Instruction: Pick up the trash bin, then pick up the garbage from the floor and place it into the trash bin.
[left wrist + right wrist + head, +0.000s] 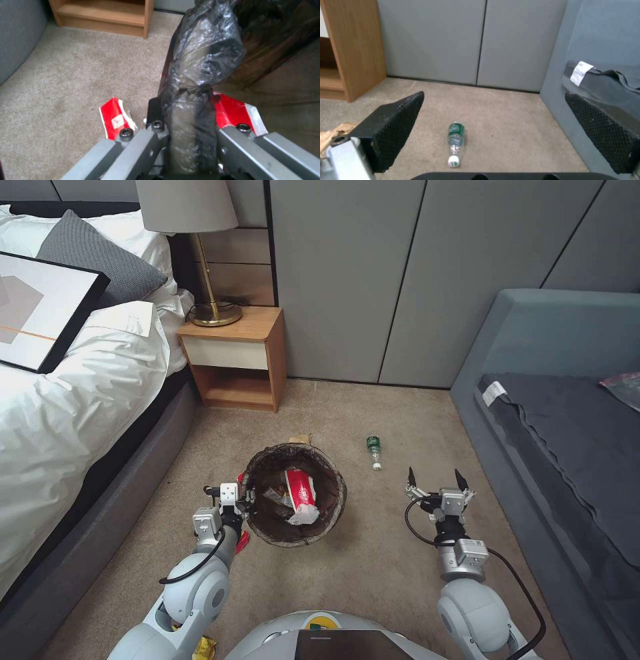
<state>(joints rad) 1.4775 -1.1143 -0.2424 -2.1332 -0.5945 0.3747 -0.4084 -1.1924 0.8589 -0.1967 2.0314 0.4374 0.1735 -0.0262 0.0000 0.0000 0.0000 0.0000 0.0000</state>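
- We see the left gripper (pixel 241 499) clamped on the bag-lined rim of the trash bin (pixel 294 493), at the bin's 9 o'clock side.
- The bin holds a red-and-white wrapper (pixel 300 493).
- The right gripper (pixel 435 477) hovers with fingers spread wide.
- The green bottle (pixel 374 451) lies on the carpet (pixel 373 553), at 11 o'clock from that gripper.
- A brown paper bag (pixel 301 438) lies at the bin's 12 o'clock.
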